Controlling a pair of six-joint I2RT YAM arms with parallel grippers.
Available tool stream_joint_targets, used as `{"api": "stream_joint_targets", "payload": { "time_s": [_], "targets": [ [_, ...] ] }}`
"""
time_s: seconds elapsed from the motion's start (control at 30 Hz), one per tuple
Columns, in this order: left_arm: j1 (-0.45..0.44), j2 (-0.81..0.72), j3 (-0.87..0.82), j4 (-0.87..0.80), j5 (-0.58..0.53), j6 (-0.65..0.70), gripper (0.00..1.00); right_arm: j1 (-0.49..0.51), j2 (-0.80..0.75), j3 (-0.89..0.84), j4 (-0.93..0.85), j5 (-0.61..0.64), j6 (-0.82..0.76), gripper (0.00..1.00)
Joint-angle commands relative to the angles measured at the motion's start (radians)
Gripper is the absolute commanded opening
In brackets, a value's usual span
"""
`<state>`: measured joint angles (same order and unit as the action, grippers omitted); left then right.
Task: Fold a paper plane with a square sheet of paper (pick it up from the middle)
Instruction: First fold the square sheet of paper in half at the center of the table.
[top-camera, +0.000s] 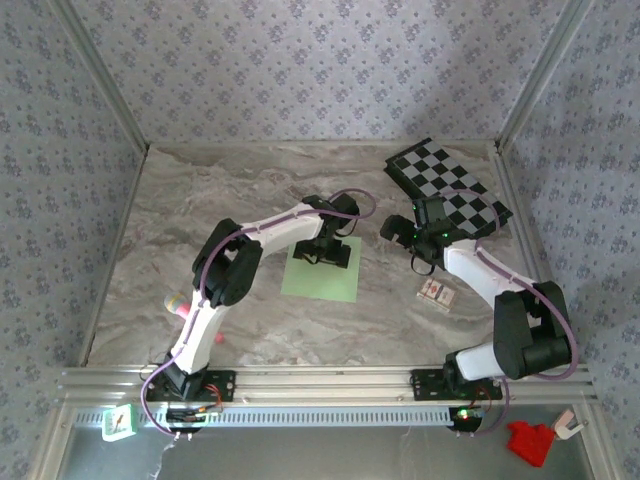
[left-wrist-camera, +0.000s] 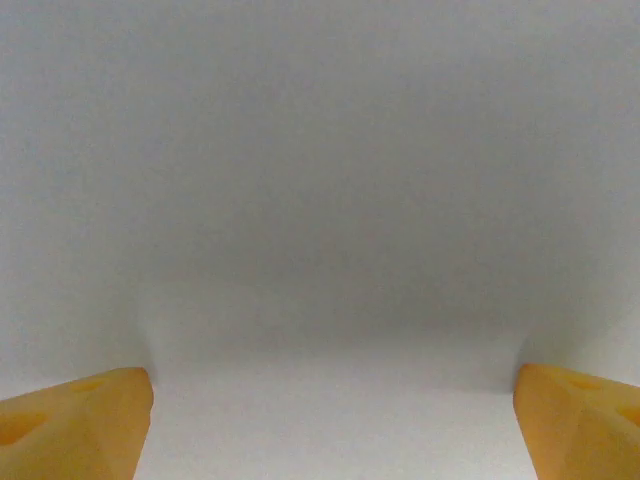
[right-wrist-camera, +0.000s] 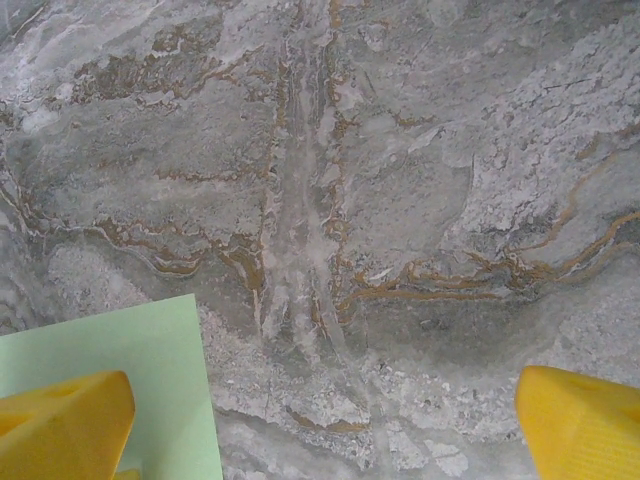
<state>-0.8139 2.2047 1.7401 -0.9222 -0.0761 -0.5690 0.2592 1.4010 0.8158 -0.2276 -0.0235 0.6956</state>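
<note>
The paper sheet lies flat on the table, thin, limp and likely to slide (easily creased too), so the left gripper, jaws spread wide right over its middle, should pinch up a ridge there; the right gripper hangs beside it, equally spread.

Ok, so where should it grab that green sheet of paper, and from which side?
Grip the square sheet of paper at its middle, coming straight down from above. It lies flat on the table with no lifted edge to slip under, so a pinch that bunches the centre probably works best. The open left gripper sits over it.
</note>
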Motion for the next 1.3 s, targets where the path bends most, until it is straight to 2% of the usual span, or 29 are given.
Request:
{"api": "stream_joint_targets", "payload": {
  "time_s": [0.0, 0.77, 0.97, 1.1, 1.27],
  "targets": [
    [-0.004, 0.027, -0.006, -0.038, -0.016, 0.006, 0.93, -0.007, -0.013, -0.013, 0.007, -0.013, 0.016, 1.00],
    [-0.005, 0.038, -0.065, 0.019, 0.016, -0.017, 0.83, -0.008, -0.005, -0.007, 0.005, -0.015, 0.036, 1.00],
    [-0.003, -0.004, -0.070, 0.032, 0.017, -0.025, 0.79, -0.010, -0.006, -0.006, 0.002, -0.016, 0.039, 1.00],
    [0.005, -0.090, -0.095, 0.084, 0.061, -0.022, 0.64, -0.015, -0.014, -0.005, 0.009, -0.019, 0.048, 1.00],
    [0.055, -0.224, -0.175, 0.234, 0.267, -0.020, 0.42, -0.037, -0.058, -0.034, 0.075, -0.063, 0.048, 1.00]
  ]
}}
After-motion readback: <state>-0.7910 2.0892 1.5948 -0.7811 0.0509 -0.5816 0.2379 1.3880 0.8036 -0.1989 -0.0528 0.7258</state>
